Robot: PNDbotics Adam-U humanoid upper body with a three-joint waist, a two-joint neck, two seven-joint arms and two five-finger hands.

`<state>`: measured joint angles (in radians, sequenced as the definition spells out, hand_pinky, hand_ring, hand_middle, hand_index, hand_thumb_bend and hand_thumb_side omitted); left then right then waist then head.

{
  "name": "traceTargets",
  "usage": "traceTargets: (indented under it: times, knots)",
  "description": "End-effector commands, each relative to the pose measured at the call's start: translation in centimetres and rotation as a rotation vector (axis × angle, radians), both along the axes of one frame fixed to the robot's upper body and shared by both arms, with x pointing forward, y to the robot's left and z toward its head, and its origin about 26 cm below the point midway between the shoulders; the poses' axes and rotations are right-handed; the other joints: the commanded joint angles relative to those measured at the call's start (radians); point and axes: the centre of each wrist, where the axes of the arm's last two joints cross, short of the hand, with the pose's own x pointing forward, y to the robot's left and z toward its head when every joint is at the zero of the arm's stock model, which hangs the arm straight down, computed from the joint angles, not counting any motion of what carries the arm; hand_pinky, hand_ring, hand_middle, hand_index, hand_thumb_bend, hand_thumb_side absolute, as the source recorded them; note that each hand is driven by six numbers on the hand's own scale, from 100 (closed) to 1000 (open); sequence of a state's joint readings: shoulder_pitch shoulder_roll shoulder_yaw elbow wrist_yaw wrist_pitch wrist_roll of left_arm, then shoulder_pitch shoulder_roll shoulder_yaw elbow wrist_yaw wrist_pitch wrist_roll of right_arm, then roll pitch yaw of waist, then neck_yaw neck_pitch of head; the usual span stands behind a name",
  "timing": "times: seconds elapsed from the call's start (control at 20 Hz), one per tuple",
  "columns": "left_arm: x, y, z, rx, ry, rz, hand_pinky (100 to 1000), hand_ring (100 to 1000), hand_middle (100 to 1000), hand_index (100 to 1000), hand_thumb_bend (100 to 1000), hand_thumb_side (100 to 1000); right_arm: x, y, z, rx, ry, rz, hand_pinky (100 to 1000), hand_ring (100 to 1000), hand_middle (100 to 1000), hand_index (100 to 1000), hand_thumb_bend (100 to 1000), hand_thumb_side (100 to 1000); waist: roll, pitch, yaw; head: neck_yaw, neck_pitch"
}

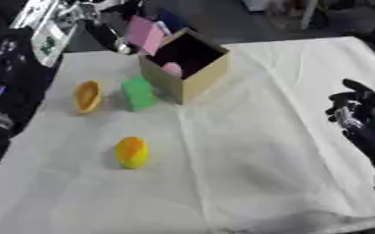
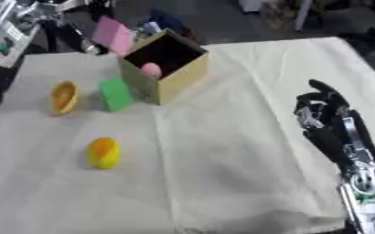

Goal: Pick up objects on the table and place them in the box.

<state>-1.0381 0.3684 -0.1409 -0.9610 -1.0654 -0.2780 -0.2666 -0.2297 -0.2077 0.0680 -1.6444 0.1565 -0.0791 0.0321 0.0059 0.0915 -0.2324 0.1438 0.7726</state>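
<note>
Three objects left on the cloth, box beyond.

Right hand (image 2: 328,119) at 3 o'clock, fingers curled, empty. Yellow-orange egg shape (image 1: 131,152) nearest, 8 o'clock: probably light, smooth, grasped across its narrow middle. Farther, orange bowl (image 1: 87,96), green block (image 1: 138,93) beside box (image 1: 192,75).

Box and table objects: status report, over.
Right hand over the cloth, holding nothing; left hand by the pink block. Box open, a pink thing inside. Green block, orange piece, yellow-orange object on the table. Nothing blocking.

Tan box (image 1: 192,73), green block (image 1: 138,93), white cloth (image 1: 247,151)
</note>
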Motion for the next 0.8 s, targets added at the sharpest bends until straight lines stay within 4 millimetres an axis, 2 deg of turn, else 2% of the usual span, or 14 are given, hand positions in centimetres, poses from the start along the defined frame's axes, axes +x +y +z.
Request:
traceTargets:
  times: [0.05, 0.25, 0.45, 0.7, 0.8]
  knots:
    - [1.2, -1.7, -1.0, -0.033, -0.082, 0.067, 658, 562, 497, 631, 429, 121, 0.3, 0.3, 0.8, -0.010, -0.023, 0.025, 585, 604, 667, 909, 100, 535, 0.001, -0.017, -0.010, 0.014, -0.003]
    - [2.1, -3.0, -3.5, -0.028, -0.108, 0.165, 699, 602, 543, 682, 435, 148, 0.5, 0.9, 1.0, -0.010, -0.025, 0.056, 585, 604, 667, 910, 100, 536, -0.002, -0.007, -0.037, 0.026, -0.003]
    - [2.3, -2.9, -5.1, -0.032, -0.122, 0.232, 721, 638, 586, 723, 413, 187, 0.6, 0.9, 1.0, -0.008, -0.024, 0.057, 585, 604, 667, 910, 100, 534, -0.006, -0.001, -0.054, 0.019, -0.003]
    - [2.3, -2.7, -5.8, -0.063, -0.126, 0.236, 740, 675, 629, 765, 405, 228, 0.6, 1.0, 1.1, -0.005, -0.026, 0.059, 585, 605, 667, 910, 100, 534, -0.007, 0.000, -0.061, 0.006, -0.003]
    - [2.2, -2.7, -5.6, -0.073, -0.141, 0.250, 747, 697, 677, 805, 409, 246, 0.6, 1.0, 1.0, -0.005, -0.024, 0.059, 585, 605, 667, 910, 100, 535, -0.007, -0.001, -0.062, -0.002, -0.003]
